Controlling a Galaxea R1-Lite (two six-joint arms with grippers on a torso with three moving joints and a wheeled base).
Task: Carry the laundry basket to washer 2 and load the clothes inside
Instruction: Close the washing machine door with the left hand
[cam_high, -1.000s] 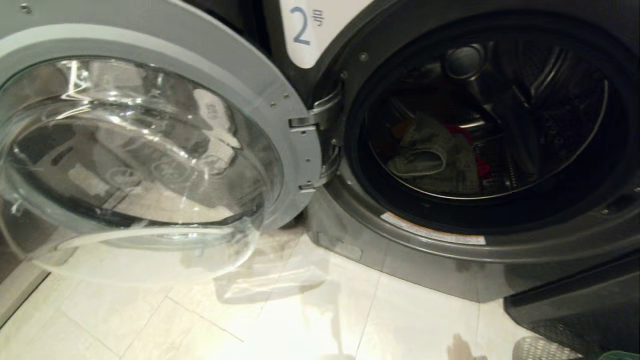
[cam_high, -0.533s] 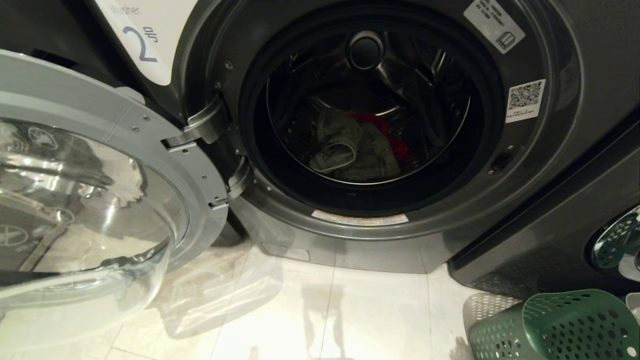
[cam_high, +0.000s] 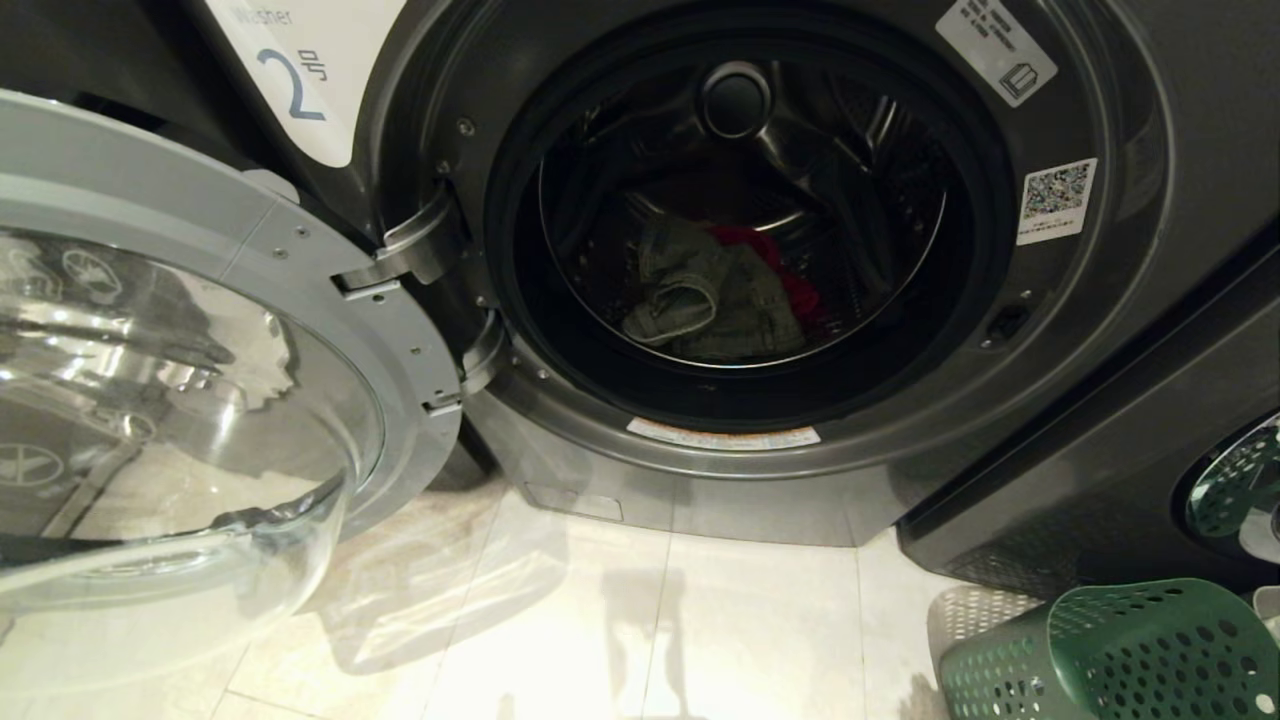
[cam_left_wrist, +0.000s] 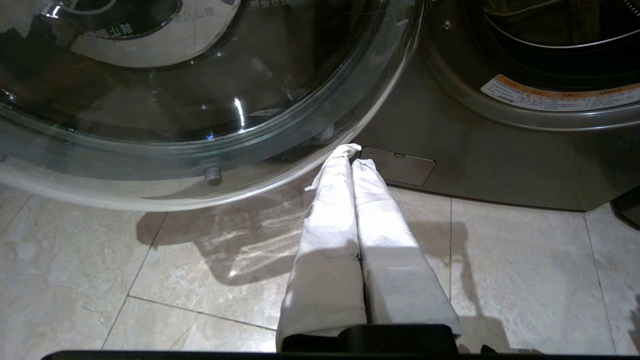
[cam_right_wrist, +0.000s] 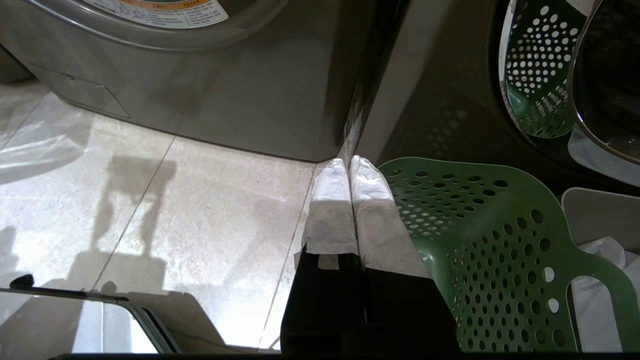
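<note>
Washer 2 (cam_high: 1000, 420): dark grey front-loader, white label with a "2" at its upper left. Its round glass door (cam_high: 180, 380) stands swung wide open on the hinge side.

Clothes (cam_high: 715, 295): a grey-olive garment with a red one behind it, lying at the bottom of the drum, well ahead of both sets of fingers.

Laundry basket (cam_right_wrist: 480, 235): dark green, perforated with round holes, slot handle visible; upright on the floor just beside the right fingers, before the next machine to the right of washer 2.

Left gripper (cam_left_wrist: 351, 156): white-wrapped fingers pressed together, holding nothing, over the tile floor (cam_left_wrist: 175, 260); tips just below the rim of the open door and near the washer's lower front panel.

Right gripper (cam_right_wrist: 348, 162): white-wrapped fingers pressed together, empty, tips pointing at the seam between washer 2 and its neighbour.
</note>
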